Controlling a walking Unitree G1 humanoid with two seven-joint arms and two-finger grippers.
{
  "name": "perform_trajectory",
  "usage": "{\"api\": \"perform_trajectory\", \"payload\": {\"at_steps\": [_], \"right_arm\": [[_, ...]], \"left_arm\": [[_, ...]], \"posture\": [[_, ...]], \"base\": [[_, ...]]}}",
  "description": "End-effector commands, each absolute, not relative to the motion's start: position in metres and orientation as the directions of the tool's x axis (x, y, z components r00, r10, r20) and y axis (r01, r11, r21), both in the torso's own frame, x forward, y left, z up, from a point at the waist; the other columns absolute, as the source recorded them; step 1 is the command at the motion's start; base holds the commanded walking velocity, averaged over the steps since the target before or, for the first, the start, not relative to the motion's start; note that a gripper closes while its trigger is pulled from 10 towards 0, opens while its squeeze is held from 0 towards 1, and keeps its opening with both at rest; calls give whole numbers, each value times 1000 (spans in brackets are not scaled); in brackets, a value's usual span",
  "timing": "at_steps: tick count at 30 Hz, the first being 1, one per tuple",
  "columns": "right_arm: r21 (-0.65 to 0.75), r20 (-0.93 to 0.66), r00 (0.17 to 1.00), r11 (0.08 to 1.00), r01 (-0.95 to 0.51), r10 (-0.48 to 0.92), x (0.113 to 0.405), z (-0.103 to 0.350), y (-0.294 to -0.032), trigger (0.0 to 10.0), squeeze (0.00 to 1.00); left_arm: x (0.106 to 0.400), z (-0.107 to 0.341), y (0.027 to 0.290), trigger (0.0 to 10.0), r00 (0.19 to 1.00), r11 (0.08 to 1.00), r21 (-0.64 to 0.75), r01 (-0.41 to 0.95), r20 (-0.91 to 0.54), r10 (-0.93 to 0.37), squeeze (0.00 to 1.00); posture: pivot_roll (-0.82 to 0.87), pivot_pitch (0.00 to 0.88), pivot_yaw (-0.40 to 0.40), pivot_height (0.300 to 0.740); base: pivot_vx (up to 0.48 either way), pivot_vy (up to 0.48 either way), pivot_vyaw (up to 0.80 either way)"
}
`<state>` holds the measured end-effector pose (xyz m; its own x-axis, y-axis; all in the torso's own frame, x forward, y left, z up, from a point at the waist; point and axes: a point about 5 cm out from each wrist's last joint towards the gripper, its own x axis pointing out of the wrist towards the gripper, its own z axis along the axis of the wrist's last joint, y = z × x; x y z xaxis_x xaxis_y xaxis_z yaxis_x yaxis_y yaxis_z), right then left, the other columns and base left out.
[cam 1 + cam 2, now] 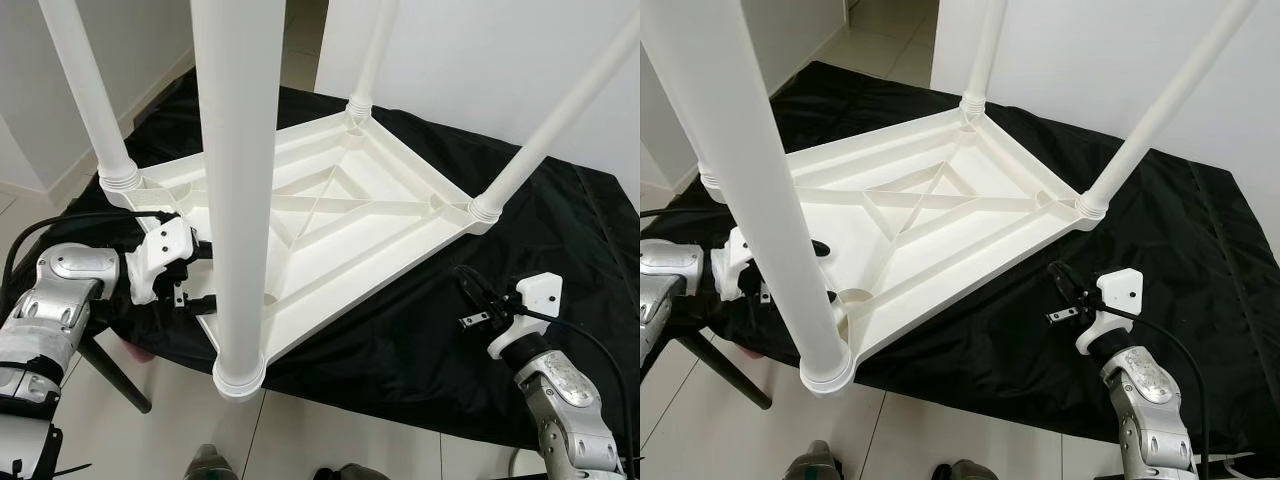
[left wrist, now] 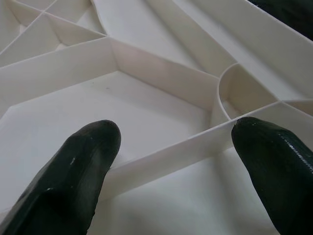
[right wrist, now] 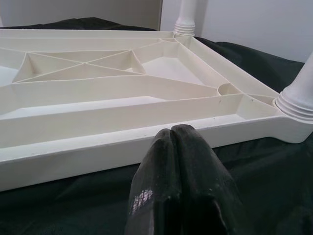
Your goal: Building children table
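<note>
Upturned white table [image 1: 330, 215] on black cloth [image 1: 420, 340], left gripper [image 2: 171, 161] fingers spread over a rib, right gripper [image 3: 178, 142] fingers pressed together, holding nothing

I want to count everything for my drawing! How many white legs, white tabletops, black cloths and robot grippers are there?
White legs: 4
White tabletop: 1
Black cloth: 1
Grippers, left gripper and right gripper: 2
Total: 8

Head stereo pair looks forward and down from above at the upturned white table [image 1: 330, 215] on black cloth [image 1: 420, 330]. Left wrist cam sits very close over the table's ribbed underside [image 2: 146, 78]. Right wrist cam sits low, near, facing its side rim [image 3: 122, 147]. All views share that table.
</note>
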<state>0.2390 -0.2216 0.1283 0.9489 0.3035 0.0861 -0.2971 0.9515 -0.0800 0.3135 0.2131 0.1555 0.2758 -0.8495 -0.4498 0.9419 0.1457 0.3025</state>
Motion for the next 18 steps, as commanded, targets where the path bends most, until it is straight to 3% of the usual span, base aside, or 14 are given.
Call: {"api": "perform_trajectory", "payload": {"at_steps": [1, 6, 8, 12, 14, 18], "right_arm": [[-83, 52, 953, 953, -293, 297, 235, 124, -227, 10000, 0], [-75, 58, 959, 959, -273, 278, 232, 124, -227, 10000, 0], [-58, 69, 964, 966, -254, 257, 230, 122, -223, 10000, 0], [-53, 73, 965, 967, -249, 253, 230, 122, -221, 10000, 0], [-37, 81, 966, 969, -242, 245, 230, 121, -216, 10000, 0], [-32, 83, 967, 970, -241, 243, 230, 120, -214, 10000, 0]], "left_arm": [[310, 146, 209, 10000, 211, 88, 260, 962, -499, -840, 0], [314, 156, 198, 10000, 232, 112, 283, 952, -438, -868, 0], [322, 176, 176, 10000, 304, 222, 298, 928, -265, -915, 0], [325, 182, 169, 10000, 330, 263, 295, 919, -204, -922, 0], [331, 197, 153, 10000, 418, 400, 256, 880, -17, -908, 0], [333, 202, 148, 10000, 450, 449, 228, 864, 50, -892, 0]], "posture": [[110, 35, -119, 740], [97, 39, -98, 740], [88, 41, -81, 740], [88, 41, -81, 740], [83, 43, -69, 740], [83, 43, -69, 740]], "base": [[0, 0, 0], [0, 0, 0], [0, 0, 0], [0, 0, 0], [0, 0, 0], [0, 0, 0]]}}
